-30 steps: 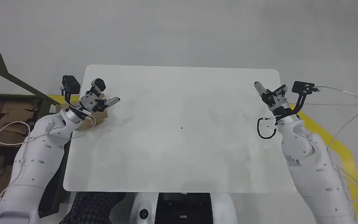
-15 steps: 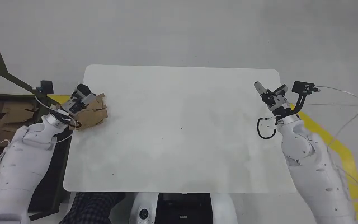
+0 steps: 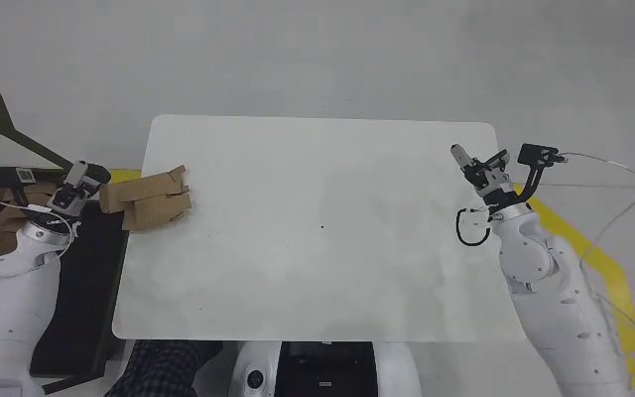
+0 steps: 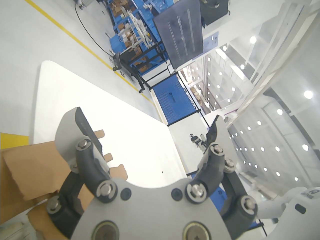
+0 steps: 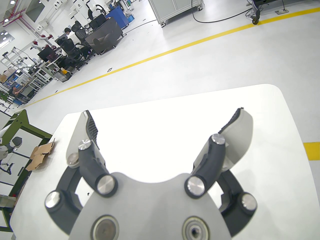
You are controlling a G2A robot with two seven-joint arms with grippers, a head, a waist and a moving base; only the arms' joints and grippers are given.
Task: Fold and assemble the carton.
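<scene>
A flattened brown carton [image 3: 149, 198] lies at the left edge of the white table [image 3: 317, 248], partly overhanging it. My left gripper [image 3: 87, 179] sits just off that edge, beside the carton's outer end, open with nothing between its fingers. In the left wrist view the carton [image 4: 32, 166] shows beneath one finger [image 4: 80, 126] of the open left gripper [image 4: 147, 123]. My right gripper [image 3: 474, 167] hovers over the table's far right corner, open and empty. From the right wrist view, past the open right gripper [image 5: 162, 118], the carton [image 5: 41, 153] lies far across the table.
A dark rack [image 3: 25, 189] holding more cardboard stands left of the table, with a black surface [image 3: 79, 288] below it. A black cable loop [image 3: 468, 226] hangs by the right arm. The tabletop between the arms is bare.
My left arm has drawn back to the left, from above the carton to just beyond the table edge, uncovering the carton. The right arm has not moved.
</scene>
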